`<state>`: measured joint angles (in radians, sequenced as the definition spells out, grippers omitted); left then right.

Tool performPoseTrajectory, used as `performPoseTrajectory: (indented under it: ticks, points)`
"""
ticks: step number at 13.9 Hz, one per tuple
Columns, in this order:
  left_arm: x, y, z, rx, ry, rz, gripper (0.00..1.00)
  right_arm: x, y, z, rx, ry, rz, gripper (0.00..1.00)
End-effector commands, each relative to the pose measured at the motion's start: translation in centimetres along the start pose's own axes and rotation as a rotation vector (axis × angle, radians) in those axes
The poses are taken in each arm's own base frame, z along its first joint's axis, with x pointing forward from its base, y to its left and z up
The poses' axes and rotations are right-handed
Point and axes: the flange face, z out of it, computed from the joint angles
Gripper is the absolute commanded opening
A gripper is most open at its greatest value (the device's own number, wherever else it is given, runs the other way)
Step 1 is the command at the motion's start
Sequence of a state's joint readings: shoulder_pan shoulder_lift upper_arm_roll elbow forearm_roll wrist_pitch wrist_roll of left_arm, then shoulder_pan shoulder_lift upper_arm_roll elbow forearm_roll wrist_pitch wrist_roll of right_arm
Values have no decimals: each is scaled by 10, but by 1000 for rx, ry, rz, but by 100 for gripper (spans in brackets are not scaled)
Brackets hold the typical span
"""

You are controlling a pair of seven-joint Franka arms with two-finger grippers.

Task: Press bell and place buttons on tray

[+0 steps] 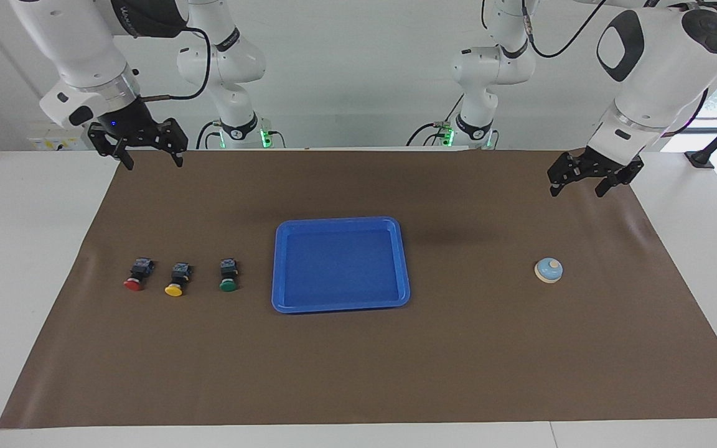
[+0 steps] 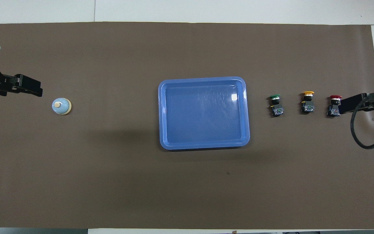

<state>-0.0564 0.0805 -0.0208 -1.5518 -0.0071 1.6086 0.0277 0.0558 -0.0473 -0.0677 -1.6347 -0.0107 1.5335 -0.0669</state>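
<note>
Left gripper (image 1: 590,179) hangs wide, empty, bell (image 1: 548,270) at its six o'clock, seemingly unpressed; right gripper (image 1: 150,151) waits wide; next, descend onto knob.

One cam sits high across the table (image 1: 358,373), facing the robots. The other looks steeply down from above their end. Both share the whole brown mat (image 2: 109,182), flipped half a turn.

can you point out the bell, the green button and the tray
bell (image 1: 548,270): facing view, on its light-blue dome.
green button (image 1: 228,285): facing view, on its round green cap.
tray (image 1: 341,221): facing view, on its raised rim.
</note>
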Motion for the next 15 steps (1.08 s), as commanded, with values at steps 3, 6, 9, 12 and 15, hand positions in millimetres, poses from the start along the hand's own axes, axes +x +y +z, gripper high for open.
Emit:
performPoseTrajectory:
  ticks: [3, 6, 9, 12, 15]
  points:
    - [-4, -2, -6, 9, 14, -6, 100, -5, 1, -3, -4, -8, 12, 100]
    - [-5, -2, -3, 9, 8, -3, 100, -5, 1, -3, -4, -8, 12, 100]
    - [-15, -2, 6, 9, -4, -11, 100, -5, 1, -3, -4, -8, 12, 100]
    - [-14, -14, 23, 12, 71, -33, 22, -5, 1, -3, -4, -6, 11, 100]
    - [-13, -22, 49, 11, 71, -71, 0, -5, 1, -3, -4, -8, 12, 100]
